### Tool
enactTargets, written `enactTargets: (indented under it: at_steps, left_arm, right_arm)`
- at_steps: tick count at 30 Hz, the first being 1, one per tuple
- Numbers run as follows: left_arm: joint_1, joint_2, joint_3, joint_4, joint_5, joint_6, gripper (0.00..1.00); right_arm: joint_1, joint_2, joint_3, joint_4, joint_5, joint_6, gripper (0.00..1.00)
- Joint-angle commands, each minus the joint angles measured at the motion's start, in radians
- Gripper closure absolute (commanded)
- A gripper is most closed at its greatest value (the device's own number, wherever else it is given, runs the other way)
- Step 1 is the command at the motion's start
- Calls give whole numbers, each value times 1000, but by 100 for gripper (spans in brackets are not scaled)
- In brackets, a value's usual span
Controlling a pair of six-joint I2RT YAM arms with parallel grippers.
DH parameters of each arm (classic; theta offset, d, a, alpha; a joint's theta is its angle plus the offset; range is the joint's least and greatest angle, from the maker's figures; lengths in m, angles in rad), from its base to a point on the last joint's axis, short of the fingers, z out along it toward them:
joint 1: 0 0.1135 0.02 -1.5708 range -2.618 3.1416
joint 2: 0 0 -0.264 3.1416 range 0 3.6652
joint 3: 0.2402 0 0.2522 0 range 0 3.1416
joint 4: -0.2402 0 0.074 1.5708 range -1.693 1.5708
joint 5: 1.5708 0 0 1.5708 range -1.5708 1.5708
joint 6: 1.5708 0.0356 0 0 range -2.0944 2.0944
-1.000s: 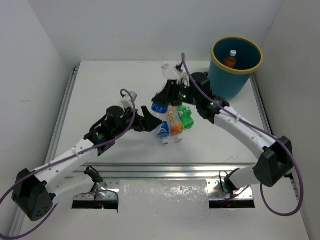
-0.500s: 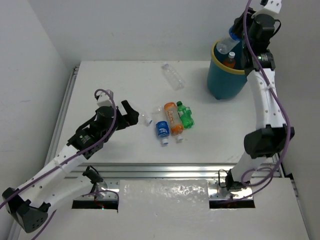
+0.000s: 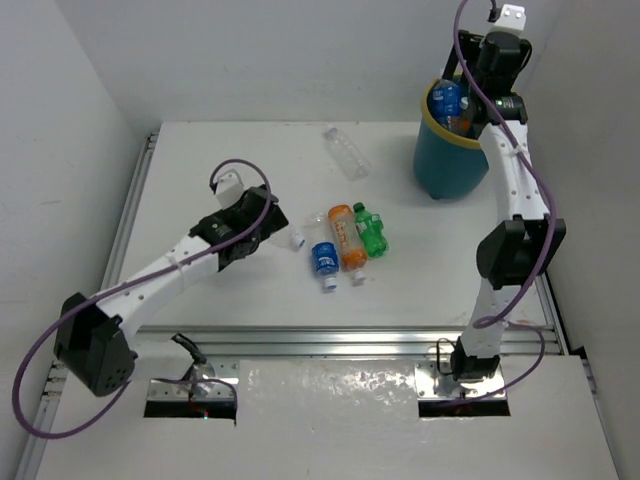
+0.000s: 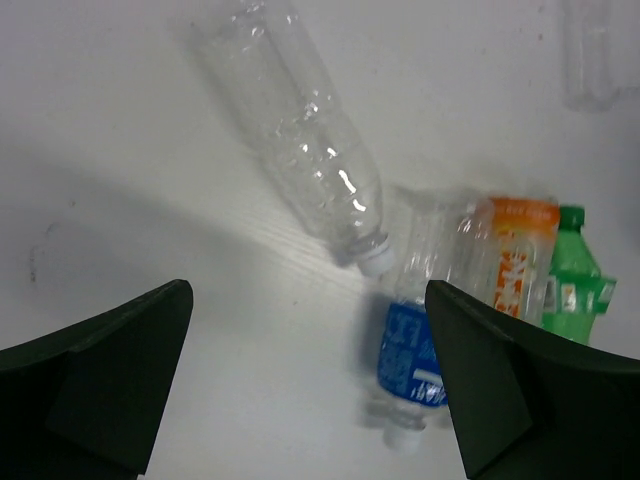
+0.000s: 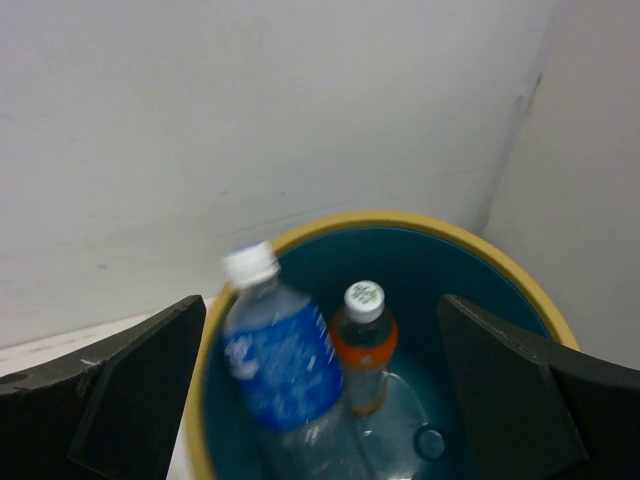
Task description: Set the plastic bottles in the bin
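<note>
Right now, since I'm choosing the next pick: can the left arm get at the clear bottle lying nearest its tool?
Probably yes. The left tool hangs open right by the clear bottle, which lies on the table; only its cap end is close to the blue-labelled bottle, and nothing covers its body.

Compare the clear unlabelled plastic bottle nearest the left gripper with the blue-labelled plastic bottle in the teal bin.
The clear unlabelled plastic bottle is bare; the blue-labelled plastic bottle wears a blue wrap. The clear one lies flat on the white table; the blue-labelled one tilts cap-up. The clear one is outside the round teal bin, the other inside. Both have white caps.
</note>
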Motion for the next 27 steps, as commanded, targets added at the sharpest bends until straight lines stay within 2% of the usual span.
enactTargets:
  at_steps: [1, 4, 5, 8, 9, 11, 15, 18, 19, 20, 22, 24, 25, 27]
  left_arm:
    - [28, 115, 100, 4, -87, -112, 0]
    - [65, 266, 195, -26, -94, -152, 0]
    - [88, 308, 257, -57, -78, -159, 0]
    - [120, 496, 415, -169, -96, -230, 0]
    - [124, 591, 449, -215, -99, -228, 0]
    - [139, 673, 535, -241, -90, -222, 0]
    - [154, 779, 516, -166, -44, -205, 1]
    - [180, 796, 431, -94, 8, -198, 14]
    - [196, 793, 384, -80, 27, -192, 38]
    - [202, 767, 356, -56, 30, -192, 51]
    - [206, 718, 280, -39, 22, -179, 73]
    - [191, 599, 221, 21, 25, -132, 83]
    - [176, 545, 154, 67, 37, -30, 91]
    - [129, 378, 83, 211, 48, 87, 91]
  right_arm:
    - [19, -137, 109, -98, -65, 70, 1]
    - [63, -226, -15, -227, -151, 139, 1]
    - [74, -308, -137, -250, -177, 166, 1]
    - [106, -487, -346, -233, -279, 234, 1]
    - [121, -531, -479, -204, -313, 246, 1]
    - [144, -638, -631, -166, -368, 275, 1]
    - [248, -724, -736, -155, -387, 266, 1]
    - [288, -735, -765, -167, -450, 262, 1]
    - [295, -735, -774, -167, -473, 262, 1]
    - [301, -737, -793, -167, -491, 260, 1]
    - [321, -738, -819, -155, -542, 265, 1]
    - [328, -741, -874, -97, -652, 281, 1]
    - [328, -737, -892, -74, -698, 315, 1]
    - [335, -725, -955, 46, -819, 367, 1]
